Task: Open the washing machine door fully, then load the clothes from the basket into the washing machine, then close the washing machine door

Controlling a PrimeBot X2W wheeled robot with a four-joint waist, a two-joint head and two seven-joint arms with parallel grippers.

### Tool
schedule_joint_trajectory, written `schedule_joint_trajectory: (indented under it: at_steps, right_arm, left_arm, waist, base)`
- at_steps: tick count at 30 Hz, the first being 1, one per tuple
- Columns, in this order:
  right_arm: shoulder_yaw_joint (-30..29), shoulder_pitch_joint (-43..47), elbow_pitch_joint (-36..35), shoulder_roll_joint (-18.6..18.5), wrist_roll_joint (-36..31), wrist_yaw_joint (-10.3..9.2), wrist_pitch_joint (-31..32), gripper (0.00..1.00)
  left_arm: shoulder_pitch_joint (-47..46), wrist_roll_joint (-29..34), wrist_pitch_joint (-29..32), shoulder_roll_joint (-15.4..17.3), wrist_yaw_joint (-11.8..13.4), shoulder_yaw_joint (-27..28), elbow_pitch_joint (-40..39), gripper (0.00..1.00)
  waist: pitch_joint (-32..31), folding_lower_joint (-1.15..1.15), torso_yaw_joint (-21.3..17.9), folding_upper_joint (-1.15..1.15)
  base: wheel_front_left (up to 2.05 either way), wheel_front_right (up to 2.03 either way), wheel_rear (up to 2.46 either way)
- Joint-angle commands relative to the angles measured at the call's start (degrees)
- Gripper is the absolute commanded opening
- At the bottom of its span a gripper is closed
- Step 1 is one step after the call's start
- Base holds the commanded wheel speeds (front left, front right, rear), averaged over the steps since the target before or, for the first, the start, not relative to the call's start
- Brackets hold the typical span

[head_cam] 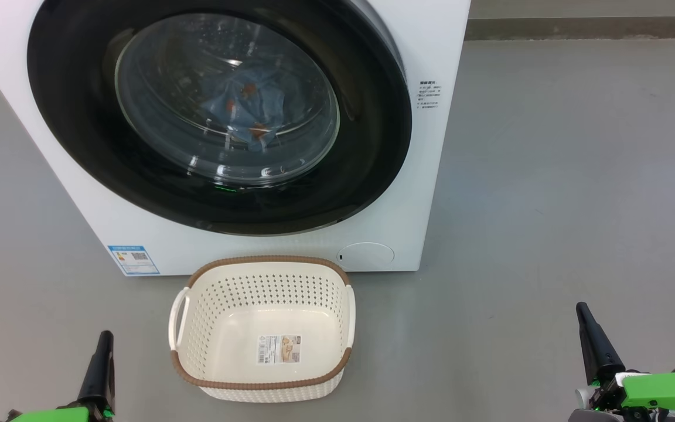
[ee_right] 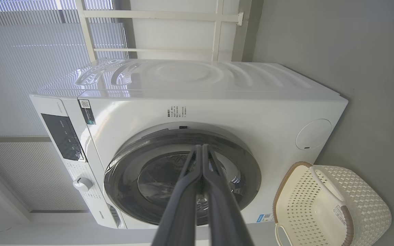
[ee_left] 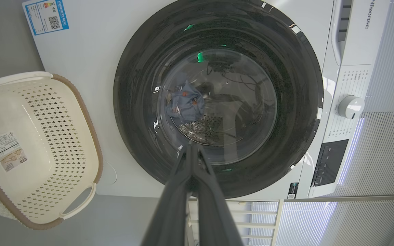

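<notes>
The white washing machine (head_cam: 425, 176) stands ahead with its round black door (head_cam: 79, 146) closed flat against the front. Through the glass porthole a light blue garment (head_cam: 246, 108) with orange prints lies in the drum, also visible in the left wrist view (ee_left: 185, 104). The cream basket (head_cam: 337, 305) with its brown rim sits on the floor just in front of the machine; only a label sticker shows inside it. My left gripper (head_cam: 105, 337) rests at the lower left, shut and holding nothing. My right gripper (head_cam: 582, 309) rests at the lower right, shut and holding nothing.
Grey floor (head_cam: 578, 205) stretches wide to the right of the machine. A round service flap (head_cam: 365, 256) and a blue label (head_cam: 133, 259) mark the machine's lower front. The control panel and dial (ee_left: 351, 106) sit above the door. A slatted wall stands behind.
</notes>
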Motion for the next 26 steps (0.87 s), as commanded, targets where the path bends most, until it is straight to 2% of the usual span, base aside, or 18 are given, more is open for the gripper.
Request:
schedule_joint_trajectory:
  at_steps: [1,26]
  right_arm:
    - [1.38,-2.46,-1.70,-0.09,0.06,-0.05,0.41,0.00]
    - [1.34,-2.47,-1.70,-0.06,0.02,-0.05,0.45,0.00]
  left_arm:
    - [-2.34,-0.10,0.45,0.68,-0.20,2.06,-1.57,0.00]
    - [-2.35,0.00,0.55,0.60,-0.20,2.18,-1.57,0.00]
  waist:
    - [0.00,0.00,0.00,0.00]
    - [0.00,0.00,0.00,0.00]
  base:
    - [0.00,0.00,0.00]
    - [0.00,0.00,0.00]
